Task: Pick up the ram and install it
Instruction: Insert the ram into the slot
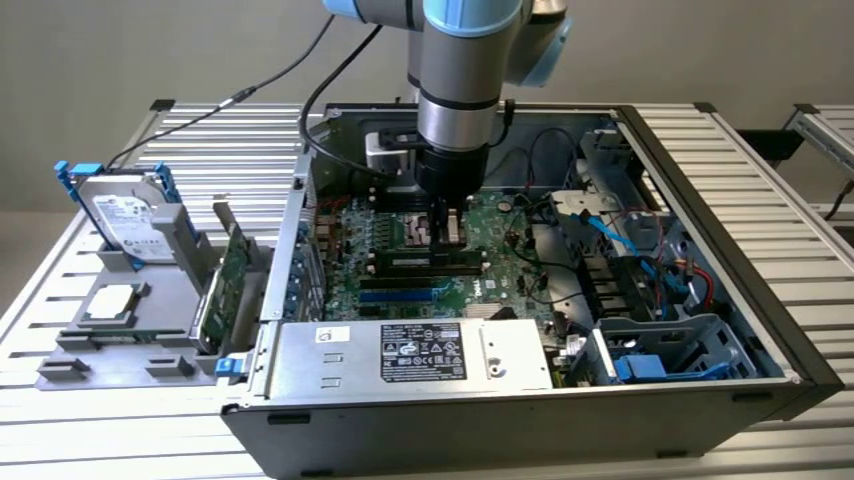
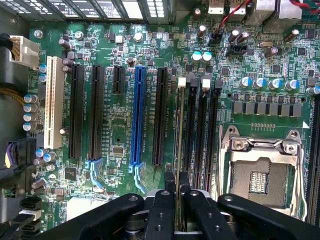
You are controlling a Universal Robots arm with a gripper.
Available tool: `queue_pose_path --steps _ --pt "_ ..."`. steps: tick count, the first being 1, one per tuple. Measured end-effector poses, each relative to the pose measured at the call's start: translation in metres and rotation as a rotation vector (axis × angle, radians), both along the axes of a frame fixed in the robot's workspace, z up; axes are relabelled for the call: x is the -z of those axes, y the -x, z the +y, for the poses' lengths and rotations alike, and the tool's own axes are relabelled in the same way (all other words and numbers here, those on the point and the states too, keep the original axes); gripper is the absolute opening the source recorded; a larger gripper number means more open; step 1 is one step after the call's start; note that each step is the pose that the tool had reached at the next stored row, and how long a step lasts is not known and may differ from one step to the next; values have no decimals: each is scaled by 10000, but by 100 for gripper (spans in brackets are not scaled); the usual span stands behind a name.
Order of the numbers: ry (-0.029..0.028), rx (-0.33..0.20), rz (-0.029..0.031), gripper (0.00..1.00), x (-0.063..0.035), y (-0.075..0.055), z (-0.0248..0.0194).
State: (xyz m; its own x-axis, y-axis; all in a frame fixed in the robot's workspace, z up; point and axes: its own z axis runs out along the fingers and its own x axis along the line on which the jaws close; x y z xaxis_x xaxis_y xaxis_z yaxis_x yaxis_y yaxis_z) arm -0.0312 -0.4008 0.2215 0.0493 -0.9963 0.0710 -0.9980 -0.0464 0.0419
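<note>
The ram (image 2: 178, 135) shows edge-on in the wrist view as a thin line between my two black fingers (image 2: 169, 182). My gripper (image 2: 177, 192) is shut on it. The stick runs along the leftmost of the black memory slots (image 2: 200, 130) on the green motherboard (image 2: 115, 135); I cannot tell whether it sits in the slot or just above it. In the exterior view my gripper (image 1: 447, 228) points straight down inside the open computer case (image 1: 694, 180), just over the motherboard's memory slots (image 1: 427, 262).
An open CPU socket (image 2: 257, 172) lies beside the memory slots, and a blue expansion slot (image 2: 137, 120) on their other side. The power supply (image 1: 414, 352) and cables (image 1: 614, 235) fill the case. At the exterior view's left, a hard drive (image 1: 127, 215) and a green card (image 1: 227, 285) stand in a grey holder.
</note>
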Motion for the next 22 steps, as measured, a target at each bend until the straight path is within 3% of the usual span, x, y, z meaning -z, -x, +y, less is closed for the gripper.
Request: queue_pose_path --steps 22 --pt "2 -1 0 14 32 0 13"
